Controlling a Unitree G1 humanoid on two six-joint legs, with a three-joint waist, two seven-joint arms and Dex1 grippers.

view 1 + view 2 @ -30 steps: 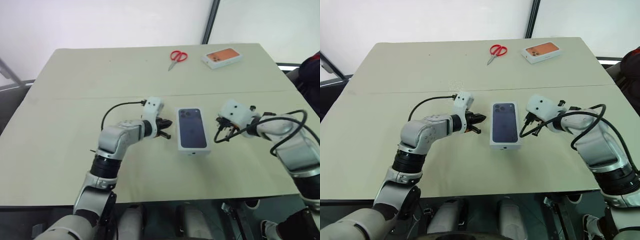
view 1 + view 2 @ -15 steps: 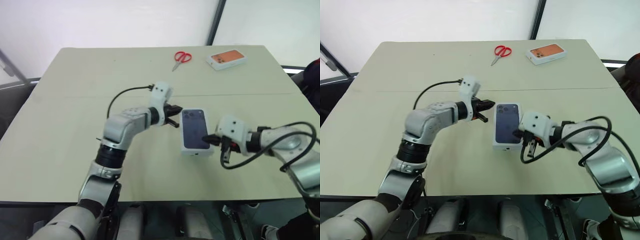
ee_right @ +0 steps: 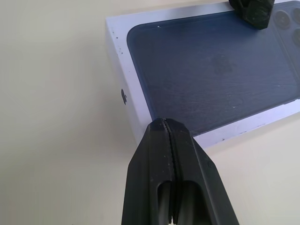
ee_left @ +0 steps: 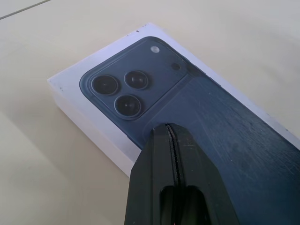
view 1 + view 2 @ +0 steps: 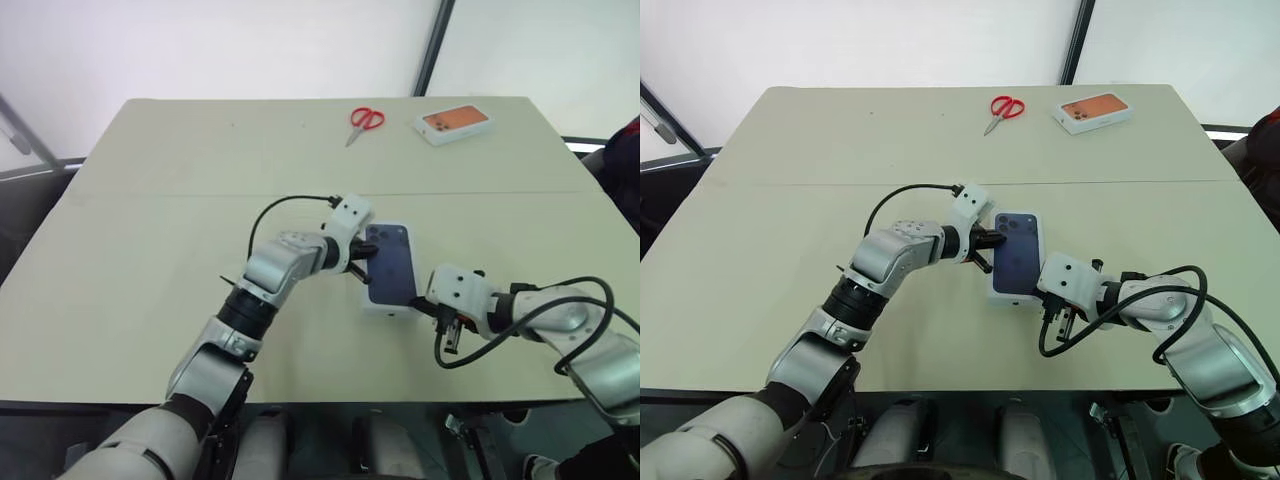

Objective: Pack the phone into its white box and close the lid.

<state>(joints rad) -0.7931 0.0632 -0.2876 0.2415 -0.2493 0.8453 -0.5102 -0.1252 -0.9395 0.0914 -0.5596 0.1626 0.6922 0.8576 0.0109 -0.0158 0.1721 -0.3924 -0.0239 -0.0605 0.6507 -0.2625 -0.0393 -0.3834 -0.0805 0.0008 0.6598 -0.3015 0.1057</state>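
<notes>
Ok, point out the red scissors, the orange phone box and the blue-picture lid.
Red-handled scissors [image 5: 361,122], left eye view, on the handles.
White box with orange phone picture [image 5: 453,122], left eye view, top face.
White lid with dark blue phone picture [image 4: 220,136], left wrist view, printed face.

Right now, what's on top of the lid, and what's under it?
The closed left gripper and right gripper tips are at the lid, which sits on the table. The lid covers whatever is beneath, so its contents can't be seen.

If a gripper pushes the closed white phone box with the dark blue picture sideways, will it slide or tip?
The white phone box with the dark blue phone picture lies flat and low, so it probably slides, not tips. The smooth beige table suggests little resistance. Its crisp cardboard edges look stiff; an off-centre push would likely spin it.
</notes>
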